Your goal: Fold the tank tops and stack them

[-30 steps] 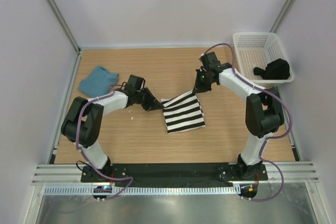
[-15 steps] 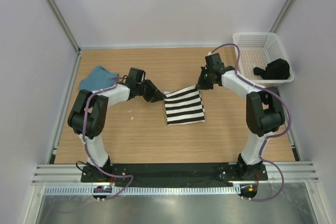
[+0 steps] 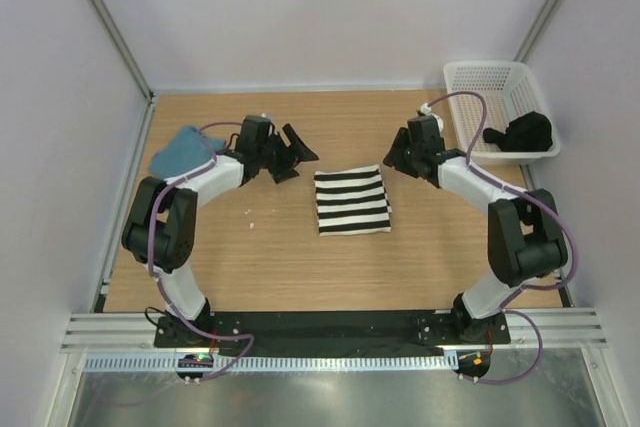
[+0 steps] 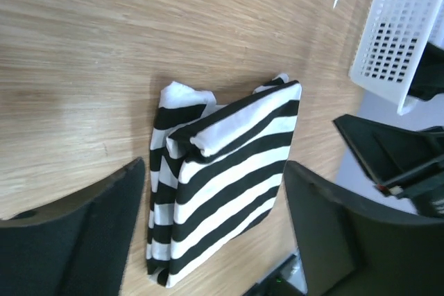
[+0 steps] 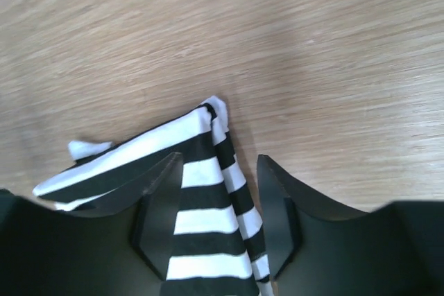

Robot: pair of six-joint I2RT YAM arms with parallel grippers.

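Striped tank top [image 3: 351, 202] lies folded flat, stripes running left-to-right.

Wood-grain table top [image 3: 300, 267], pale oak tone, fills the middle of the cell. Plain white walls: back [image 3: 320, 17], left [image 3: 50, 147], right [image 3: 605, 227]. Slanting aluminium posts [image 3: 105, 22] at the far corners. White mesh basket [image 3: 480, 77] at the far right corner. Near edge: black plate [image 3: 330, 332], white slotted duct [image 3: 330, 362], dull metal sheet [image 3: 330, 397]. Light even, shadows soft.

Table [image 3: 300, 267]: striped top [image 3: 351, 201], teal top [image 3: 178, 152]
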